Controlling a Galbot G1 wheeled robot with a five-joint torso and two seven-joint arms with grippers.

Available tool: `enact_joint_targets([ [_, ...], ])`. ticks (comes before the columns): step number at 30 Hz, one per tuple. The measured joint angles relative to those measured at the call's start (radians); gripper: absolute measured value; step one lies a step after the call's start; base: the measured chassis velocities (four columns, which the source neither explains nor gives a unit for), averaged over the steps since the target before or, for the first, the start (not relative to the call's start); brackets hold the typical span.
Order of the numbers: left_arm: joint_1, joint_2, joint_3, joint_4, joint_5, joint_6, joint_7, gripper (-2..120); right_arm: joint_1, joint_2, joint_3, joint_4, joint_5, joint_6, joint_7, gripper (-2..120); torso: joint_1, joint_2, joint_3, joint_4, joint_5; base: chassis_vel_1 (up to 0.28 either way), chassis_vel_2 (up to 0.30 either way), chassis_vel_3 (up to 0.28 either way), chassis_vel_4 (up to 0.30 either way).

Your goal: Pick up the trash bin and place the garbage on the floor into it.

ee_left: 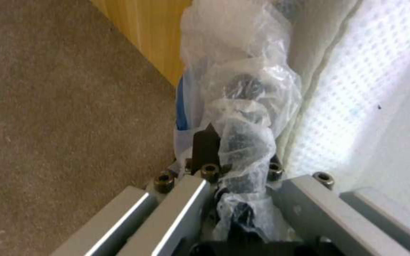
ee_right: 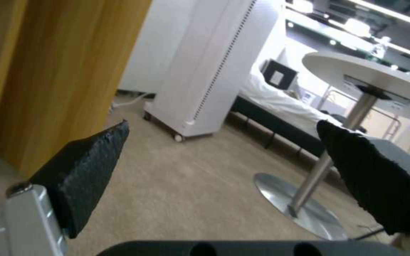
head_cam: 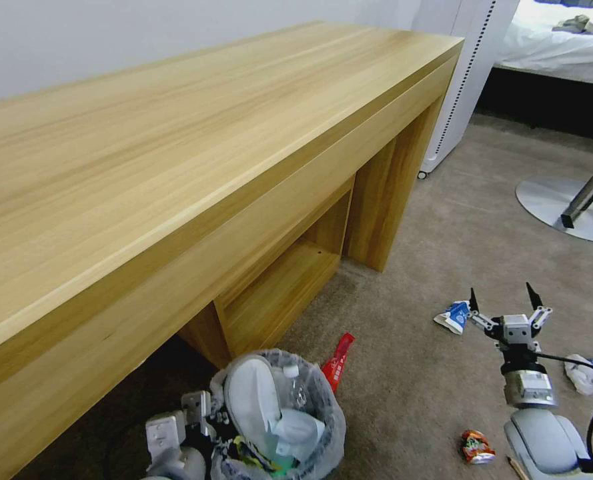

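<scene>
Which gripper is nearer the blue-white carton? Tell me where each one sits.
Right. The right gripper hangs open just beside the blue-white carton on the floor. The left gripper is far across, clamped on the trash bin rim.

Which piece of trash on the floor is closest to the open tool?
The blue-white carton, just left of the open right tool. The can, red wrapper and bottle lie farther off.

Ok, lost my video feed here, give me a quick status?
Left gripper clamped on the trash bin rim. Right gripper open, empty, above the carpet. Carton, red wrapper, can still down. Nothing blocking.
</scene>
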State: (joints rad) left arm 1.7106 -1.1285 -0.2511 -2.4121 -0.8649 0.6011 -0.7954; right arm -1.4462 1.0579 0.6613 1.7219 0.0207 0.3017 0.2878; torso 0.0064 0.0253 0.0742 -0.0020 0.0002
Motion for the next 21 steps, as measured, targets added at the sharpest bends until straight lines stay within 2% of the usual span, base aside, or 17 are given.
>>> enact_joint_targets([
  [6, -0.005, -0.004, 0.013, 0.001, -0.01, -0.002, -0.011, 0, -0.034, -0.047, -0.009, 0.023, 0.063, -0.036, -0.003, 100, 0.0, 0.0, 0.0, -0.0001, 0.0, 0.0, 0.0, 0.0, 0.0],
  [7, -0.005, -0.005, 0.019, 0.003, -0.012, -0.002, -0.014, 0, -0.043, -0.06, -0.016, 0.028, 0.083, -0.065, 0.023, 100, 0.0, 0.0, 0.0, -0.0001, 0.0002, 0.0, 0.0, 0.0, 0.0],
  [9, -0.004, -0.005, 0.033, 0.01, -0.01, -0.002, -0.018, 0, -0.06, -0.098, -0.051, 0.04, 0.18, -0.185, 0.133, 100, 0.0, 0.0, 0.0, -0.0001, -0.0003, 0.0, 0.0, 0.0, 0.0],
  [10, -0.004, -0.005, 0.033, 0.01, -0.01, -0.002, -0.018, 0, -0.06, -0.098, -0.051, 0.04, 0.18, -0.185, 0.133, 100, 0.0, 0.0, 0.0, -0.0001, -0.0003, 0.0, 0.0, 0.0, 0.0],
  [11, -0.006, -0.006, 0.04, 0.014, -0.01, -0.002, -0.018, 0, -0.07, -0.119, -0.073, 0.038, 0.268, -0.267, 0.193, 100, 0.0, 0.0, 0.0, 0.0, 0.0001, 0.0, 0.0, 0.0, 0.0],
  [12, -0.011, -0.008, 0.048, 0.015, -0.01, -0.002, -0.018, 0, -0.077, -0.138, -0.083, 0.025, 0.329, -0.311, 0.21, 100, 0.0, 0.0, 0.0, -0.0002, 0.0003, 0.0, 0.0, 0.0, 0.0],
  [21, -0.023, 0.0, 0.064, 0.019, -0.016, -0.006, -0.018, 0, -0.076, -0.185, -0.098, -0.076, 0.352, -0.298, 0.149, 100, 0.0, 0.0, 0.0, 0.0, -0.0002, 0.0, 0.0, 0.0, 0.0],
])
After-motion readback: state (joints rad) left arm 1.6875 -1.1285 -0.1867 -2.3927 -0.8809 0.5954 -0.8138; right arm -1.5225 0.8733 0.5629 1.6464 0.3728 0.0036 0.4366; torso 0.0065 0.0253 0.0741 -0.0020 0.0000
